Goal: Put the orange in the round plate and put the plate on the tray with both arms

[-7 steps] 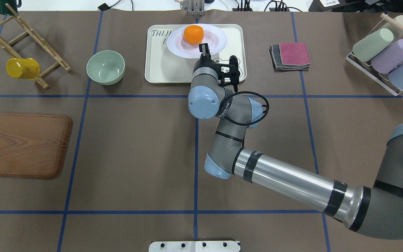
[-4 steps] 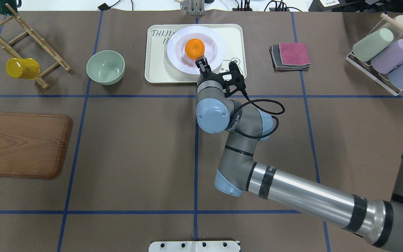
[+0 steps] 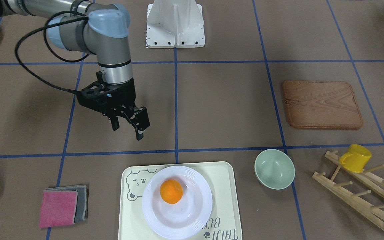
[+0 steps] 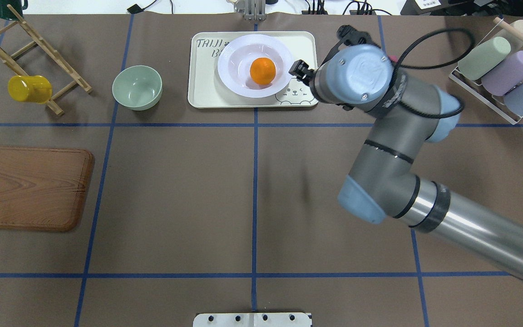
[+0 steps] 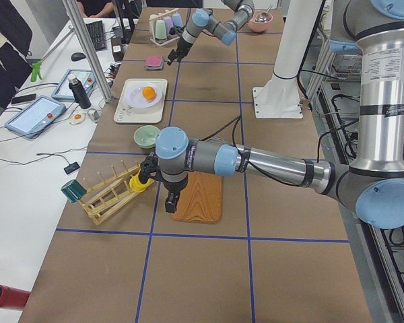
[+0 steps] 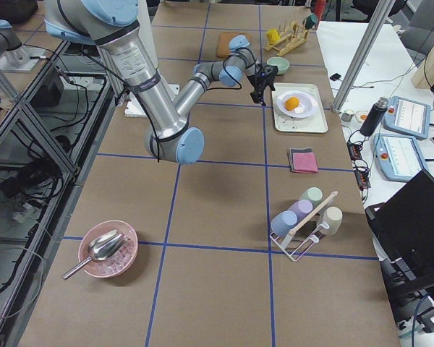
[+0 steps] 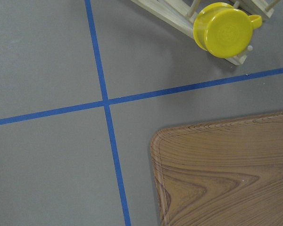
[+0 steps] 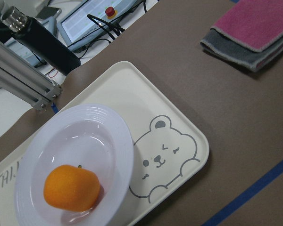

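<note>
White round plate (image 3: 193, 213) holds orange (image 3: 171, 191) on tray (image 3: 131, 218); right gripper (image 3: 127, 129) spread empty, left gripper (image 5: 170, 204) open.

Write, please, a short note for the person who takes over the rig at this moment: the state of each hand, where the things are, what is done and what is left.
Right hand: open and empty, in the air beside the tray, touching nothing.
Left hand: it shows only in the side view, far from the tray; it is open.
Orange: lies in the round plate.
The round plate sits on the tray.
Done: both steps appear complete.
Left: probably nothing to grasp, only to bring both hands back.
</note>
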Controlling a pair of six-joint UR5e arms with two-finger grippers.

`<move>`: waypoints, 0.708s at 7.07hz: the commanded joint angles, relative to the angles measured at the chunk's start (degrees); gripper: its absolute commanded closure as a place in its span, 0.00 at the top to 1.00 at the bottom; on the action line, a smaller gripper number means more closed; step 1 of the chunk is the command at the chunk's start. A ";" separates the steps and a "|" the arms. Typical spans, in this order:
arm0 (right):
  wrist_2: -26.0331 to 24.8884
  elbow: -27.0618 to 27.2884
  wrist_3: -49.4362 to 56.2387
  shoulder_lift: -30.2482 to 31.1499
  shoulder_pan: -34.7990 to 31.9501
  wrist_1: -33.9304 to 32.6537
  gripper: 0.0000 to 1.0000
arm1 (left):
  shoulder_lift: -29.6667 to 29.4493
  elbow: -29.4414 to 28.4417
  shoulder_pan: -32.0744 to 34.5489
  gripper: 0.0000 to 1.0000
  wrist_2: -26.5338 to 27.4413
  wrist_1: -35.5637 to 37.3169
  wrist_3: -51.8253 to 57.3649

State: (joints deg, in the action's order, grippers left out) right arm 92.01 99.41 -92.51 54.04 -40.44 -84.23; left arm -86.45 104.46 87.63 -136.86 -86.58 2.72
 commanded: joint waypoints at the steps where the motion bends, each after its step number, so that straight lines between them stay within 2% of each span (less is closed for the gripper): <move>1: 18.30 2.98 23.15 6.13 -13.46 -2.43 1.00 | 2.76 -0.05 0.43 0.99 0.62 -0.08 0.09; 3: 27.04 3.07 41.71 12.46 -22.19 -2.43 1.00 | 5.14 2.14 1.05 0.99 0.71 -0.35 0.70; 5: 32.33 2.99 58.41 20.01 -29.84 -2.43 1.00 | 6.02 2.15 0.88 0.99 0.80 -0.26 0.53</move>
State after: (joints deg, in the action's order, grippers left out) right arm 120.82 102.48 -44.88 69.41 -65.47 -86.64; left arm -81.25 106.34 88.54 -136.09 -86.84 3.29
